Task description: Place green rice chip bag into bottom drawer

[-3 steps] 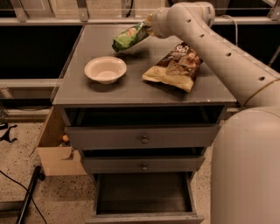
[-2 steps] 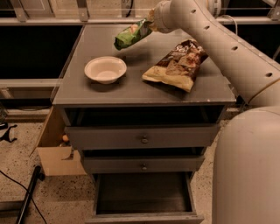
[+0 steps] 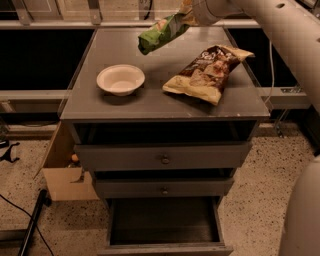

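The green rice chip bag (image 3: pixel 161 33) hangs tilted in the air above the back of the grey cabinet top (image 3: pixel 100 100). My gripper (image 3: pixel 188 13) is shut on its upper right end, at the top edge of the camera view. The bag's lower end points down and left. The bottom drawer (image 3: pixel 165 222) stands pulled open at the foot of the cabinet, with its dark floor showing and nothing in it.
A white bowl (image 3: pixel 120 79) sits on the left of the cabinet top. A larger brown-and-yellow chip bag (image 3: pixel 207 73) lies on the right. Two closed drawer fronts with round knobs (image 3: pixel 163 159) sit above the open drawer. A cardboard box (image 3: pixel 61 175) stands on the floor at left.
The gripper has lifted the green bag off the cabinet top; it now hangs clear of the surface. The bowl and the brown bag have not moved.
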`<action>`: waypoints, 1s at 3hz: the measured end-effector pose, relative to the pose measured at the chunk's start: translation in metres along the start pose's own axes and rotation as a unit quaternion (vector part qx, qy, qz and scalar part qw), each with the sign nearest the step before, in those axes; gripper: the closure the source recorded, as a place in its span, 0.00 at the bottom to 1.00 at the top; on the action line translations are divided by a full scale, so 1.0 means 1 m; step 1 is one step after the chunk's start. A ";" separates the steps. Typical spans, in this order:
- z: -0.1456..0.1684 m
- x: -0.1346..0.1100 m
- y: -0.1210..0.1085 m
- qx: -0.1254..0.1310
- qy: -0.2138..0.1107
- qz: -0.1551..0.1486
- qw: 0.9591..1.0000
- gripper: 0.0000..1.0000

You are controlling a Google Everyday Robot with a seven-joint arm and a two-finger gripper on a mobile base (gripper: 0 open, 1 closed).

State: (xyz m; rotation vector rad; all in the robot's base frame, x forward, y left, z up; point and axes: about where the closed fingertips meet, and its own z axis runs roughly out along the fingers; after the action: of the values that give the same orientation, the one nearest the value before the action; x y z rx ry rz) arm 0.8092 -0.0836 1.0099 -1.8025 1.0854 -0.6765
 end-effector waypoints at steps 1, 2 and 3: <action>-0.016 0.005 0.002 -0.005 -0.013 -0.006 1.000 1.00; -0.050 0.010 0.007 -0.018 -0.037 -0.011 0.999 1.00; -0.091 0.011 0.020 -0.038 -0.070 -0.019 0.997 1.00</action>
State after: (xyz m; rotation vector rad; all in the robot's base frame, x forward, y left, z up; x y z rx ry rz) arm 0.7341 -0.1359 1.0327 -1.9101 0.9964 -0.5292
